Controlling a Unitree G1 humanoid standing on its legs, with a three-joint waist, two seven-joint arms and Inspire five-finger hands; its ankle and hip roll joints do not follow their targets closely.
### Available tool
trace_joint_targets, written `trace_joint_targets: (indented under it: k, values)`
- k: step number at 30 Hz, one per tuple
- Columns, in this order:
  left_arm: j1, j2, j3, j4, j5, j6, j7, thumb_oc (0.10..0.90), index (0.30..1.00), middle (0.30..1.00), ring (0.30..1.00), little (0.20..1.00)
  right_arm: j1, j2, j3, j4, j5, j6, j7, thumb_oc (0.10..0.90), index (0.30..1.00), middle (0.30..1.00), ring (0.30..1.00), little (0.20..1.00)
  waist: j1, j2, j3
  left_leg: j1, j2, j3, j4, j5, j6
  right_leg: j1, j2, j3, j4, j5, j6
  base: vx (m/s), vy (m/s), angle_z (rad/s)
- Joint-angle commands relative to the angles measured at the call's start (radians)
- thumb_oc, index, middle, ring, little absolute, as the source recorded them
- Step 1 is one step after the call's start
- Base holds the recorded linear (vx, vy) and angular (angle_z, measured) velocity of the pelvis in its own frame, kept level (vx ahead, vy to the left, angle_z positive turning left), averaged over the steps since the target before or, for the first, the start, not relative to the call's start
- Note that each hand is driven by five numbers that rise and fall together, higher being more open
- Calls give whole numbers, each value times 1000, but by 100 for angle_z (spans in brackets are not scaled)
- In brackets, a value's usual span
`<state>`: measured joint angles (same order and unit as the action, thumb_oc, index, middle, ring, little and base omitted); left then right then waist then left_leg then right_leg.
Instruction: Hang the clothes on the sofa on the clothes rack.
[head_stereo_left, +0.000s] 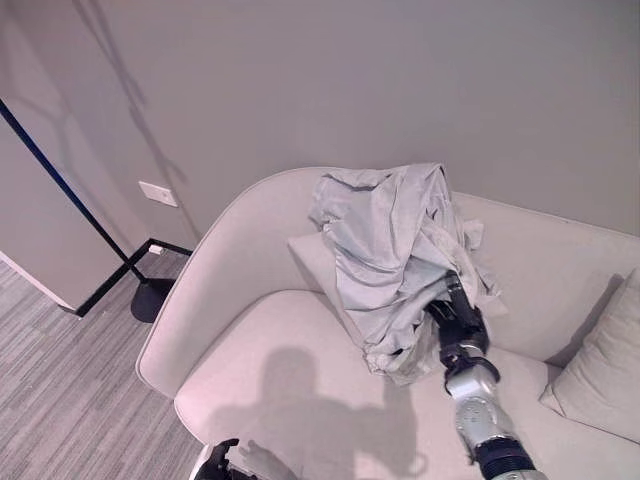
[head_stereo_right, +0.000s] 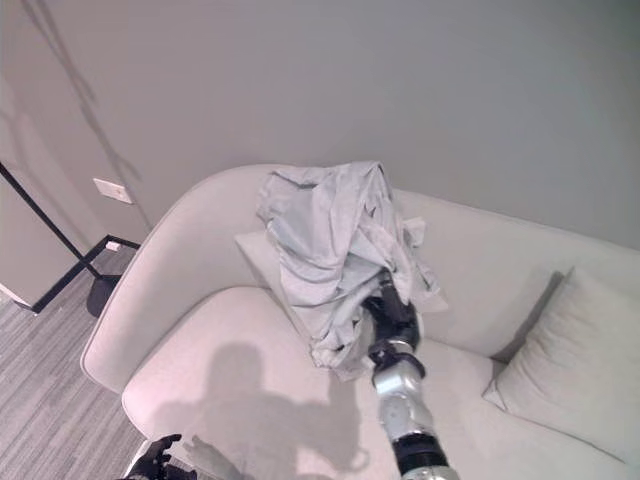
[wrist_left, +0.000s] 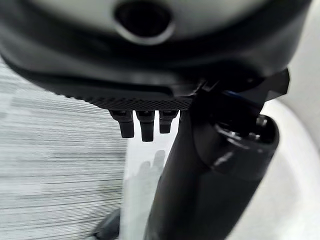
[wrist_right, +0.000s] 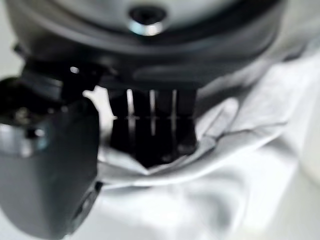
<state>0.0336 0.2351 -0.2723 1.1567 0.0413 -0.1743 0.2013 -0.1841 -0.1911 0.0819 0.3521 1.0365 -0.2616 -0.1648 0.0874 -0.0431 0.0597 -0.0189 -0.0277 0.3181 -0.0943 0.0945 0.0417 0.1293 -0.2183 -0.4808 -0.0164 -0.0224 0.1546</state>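
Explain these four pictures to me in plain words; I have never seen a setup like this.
This is a humanoid robot with two arms, each ending in a dark hand with fingers. The two wide pictures come from cameras in its head, looking down at a pale sofa against a grey wall. The two close, blurry pictures come from cameras on its wrists, looking along each hand.

The right hand is raised over the sofa and bunches a light grey garment, which hangs in folds around it; the right wrist view shows the fingers curled into the cloth. The left hand hangs low by the sofa's front edge, above grey carpet, holding nothing. A cushion lies at the sofa's right end. A dark stand is on the floor to the left.
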Motion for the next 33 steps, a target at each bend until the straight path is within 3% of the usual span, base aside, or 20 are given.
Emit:
trace_joint_targets:
  k: [1,4,5,8,9,11,12,13,22,28,31,32,33]
  values:
    - [-19,-8,-23,35,18,-26,5,800,900,900,900,900,-217,-21,-50,-164,38,-234,63,400,300,300,300,300,33,-13,-36,48,-12,10,7,-136,-26,16,-153,-66,3,234,101,0,0,0]
    - [-14,-7,-21,32,17,-26,10,800,900,900,900,900,-249,-9,-59,-216,34,-268,47,400,300,300,300,300,41,-11,-40,52,-12,12,7,-136,-25,20,-154,-69,3,238,102,-1,0,1]
    - [-8,-6,-22,18,-3,-30,17,800,900,900,900,900,-335,-10,-74,-266,27,-321,11,400,300,300,300,300,55,-12,-50,56,-11,11,7,-134,-25,27,-155,-73,0,247,103,0,0,0]
    - [-18,1,-28,-22,-39,-36,25,800,900,900,900,900,-466,-70,-102,-303,-11,-364,-47,400,300,300,300,300,70,-20,-60,57,-10,5,7,-133,-26,34,-151,-81,1,254,105,-4,-6,2]
    - [-19,7,-47,-72,-62,-48,22,800,900,900,900,900,-581,-166,-106,-281,-40,-372,-86,400,300,300,300,300,78,-33,-74,58,-10,-3,7,-134,-28,41,-148,-86,3,262,107,-11,-13,9]
    - [-26,8,-51,-91,-75,-50,23,800,900,900,900,900,-629,-199,-99,-261,-47,-374,-102,400,300,300,300,300,81,-37,-74,58,-9,-5,7,-133,-29,42,-147,-87,3,263,107,-12,-15,13]
    - [-32,24,-55,-146,-116,-64,35,800,900,900,900,900,-745,-299,-89,-244,-67,-380,-134,400,300,300,300,300,85,-52,-86,58,-7,-11,7,-134,-30,45,-142,-91,7,263,107,-3,-15,6]
    - [-36,33,-56,-171,-131,-70,39,800,900,900,900,900,-791,-336,-81,-229,-75,-385,-147,400,300,300,300,300,85,-58,-90,59,-7,-14,7,-134,-31,46,-141,-90,9,263,107,0,0,0]
    - [-106,84,-79,-439,-243,-124,50,800,900,900,900,900,-1155,-561,33,1,-37,-388,-206,400,300,300,300,300,84,-97,-116,64,-1,-23,7,-137,-40,52,-132,-91,21,269,107,0,0,0]
    - [-312,73,-61,-585,-144,-138,267,800,900,900,900,900,-1311,-595,155,40,-114,-372,-305,400,300,300,300,300,48,-115,-139,79,2,-19,7,-142,-42,53,-127,-77,27,261,106,9,-14,1]
    - [-402,67,-71,-619,-107,-155,355,800,900,900,900,900,-1353,-586,197,54,-128,-368,-333,400,300,300,300,300,29,-119,-144,85,4,-14,7,-144,-43,52,-126,-70,29,260,105,4,-11,-3]
    - [-533,67,-77,-651,-70,-182,479,800,900,900,900,900,-1403,-551,246,75,-139,-369,-360,400,300,300,300,300,-1,-118,-156,97,6,-1,7,-148,-45,50,-125,-57,29,259,104,8,-26,-12]
    - [-538,66,-77,-649,-66,-182,484,800,900,900,900,900,-1409,-550,248,78,-139,-370,-360,400,300,300,300,300,-1,-118,-153,97,7,0,7,-148,-45,49,-125,-56,30,259,104,11,-31,-14]
